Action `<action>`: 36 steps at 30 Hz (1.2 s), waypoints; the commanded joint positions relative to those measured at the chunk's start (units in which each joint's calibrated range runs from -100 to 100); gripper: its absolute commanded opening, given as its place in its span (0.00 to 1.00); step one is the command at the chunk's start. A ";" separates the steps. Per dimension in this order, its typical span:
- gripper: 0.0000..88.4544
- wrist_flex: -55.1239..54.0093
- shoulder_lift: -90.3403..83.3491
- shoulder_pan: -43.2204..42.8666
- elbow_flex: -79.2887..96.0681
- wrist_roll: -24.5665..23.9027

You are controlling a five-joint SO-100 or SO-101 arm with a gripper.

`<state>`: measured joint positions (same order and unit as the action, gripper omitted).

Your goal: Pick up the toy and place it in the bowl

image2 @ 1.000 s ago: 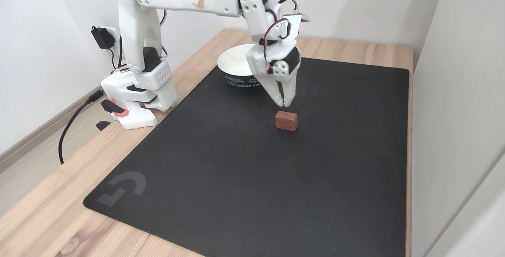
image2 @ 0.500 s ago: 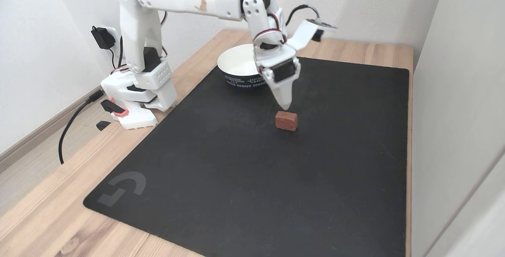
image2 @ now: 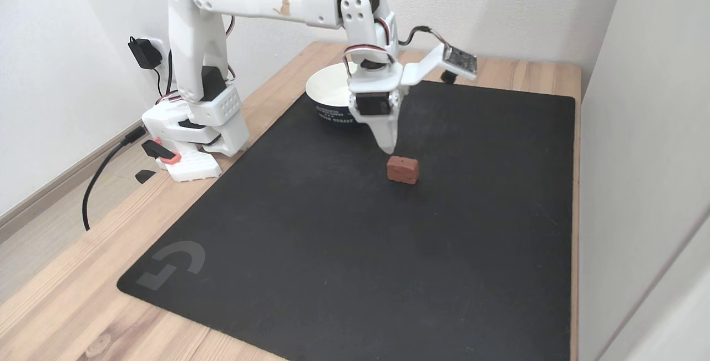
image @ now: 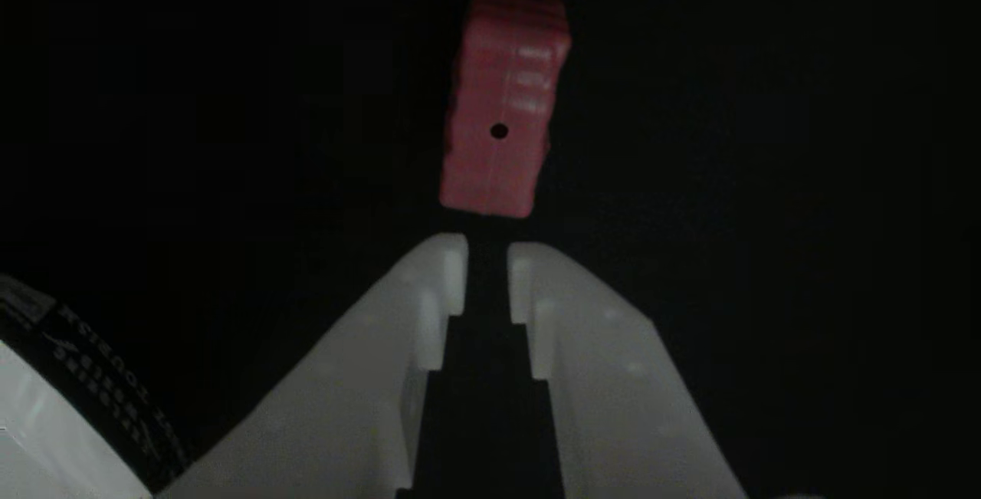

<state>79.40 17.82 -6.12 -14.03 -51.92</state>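
Observation:
The toy, a small red-pink ridged block, lies on the black mat; in the other view the toy shows a tiny black hole in its top face. My gripper hangs tip-down just above and behind the toy's left end, without touching it. In the other view the gripper sits just below the toy, its white fingers parted by a narrow gap, narrower than the toy, with nothing between them. The white bowl with a dark lettered outer band stands behind the gripper; a part of the bowl shows at the lower left.
The black mat covers most of the wooden table. The arm's base is clamped at the table's left edge, with cables and a plug behind it. A white wall panel borders the right side.
The wrist has turned, swinging the camera mount out to the right, so the gripper now stands edge-on. Its tip shifted slightly left. The toy has not moved.

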 commanded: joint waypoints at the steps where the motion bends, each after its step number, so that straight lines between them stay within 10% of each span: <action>1: 0.04 -0.23 -0.27 0.64 -2.60 -4.24; 36: 0.27 -0.23 3.32 0.05 -8.91 -5.96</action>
<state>79.40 21.23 -6.12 -20.26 -57.58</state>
